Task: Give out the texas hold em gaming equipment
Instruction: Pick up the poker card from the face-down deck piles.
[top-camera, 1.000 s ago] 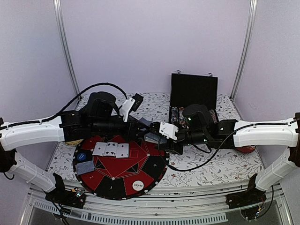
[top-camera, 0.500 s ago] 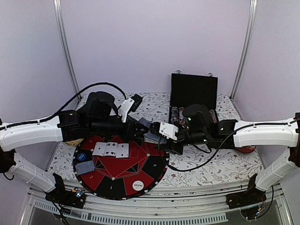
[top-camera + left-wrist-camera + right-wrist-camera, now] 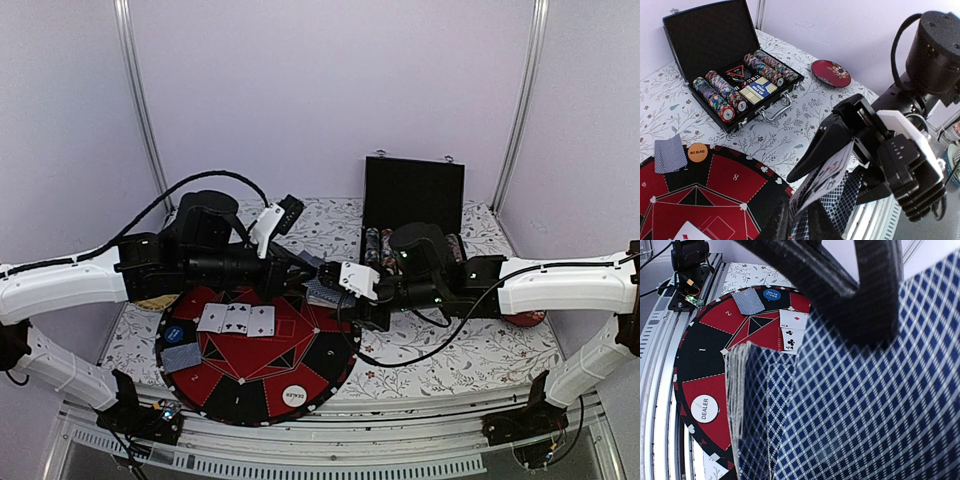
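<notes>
My right gripper [image 3: 338, 294] is shut on a deck of playing cards [image 3: 757, 410] with blue patterned backs, held above the far right rim of the round red and black mat [image 3: 330, 350]. My left gripper [image 3: 312, 279] meets it there and is shut on one card [image 3: 832, 172], which stands tilted off the deck; its back fills the right wrist view [image 3: 880, 400]. On the mat lie three face-up cards [image 3: 237, 319], a face-down card [image 3: 182, 357], a blue disc [image 3: 175, 331] and the white DEALER disc [image 3: 295, 394]. An orange disc [image 3: 697, 152] lies beside another face-down card [image 3: 670, 155].
An open black case [image 3: 412, 200] with rows of chips [image 3: 720, 95] stands at the back of the floral table. A red dish [image 3: 830, 73] sits to the right of it. Both arms cross low over the mat's far edge.
My left arm has drawn back a little to the left with its fingers still at the deck. The right gripper has stayed where it was. The things on the mat have not moved.
</notes>
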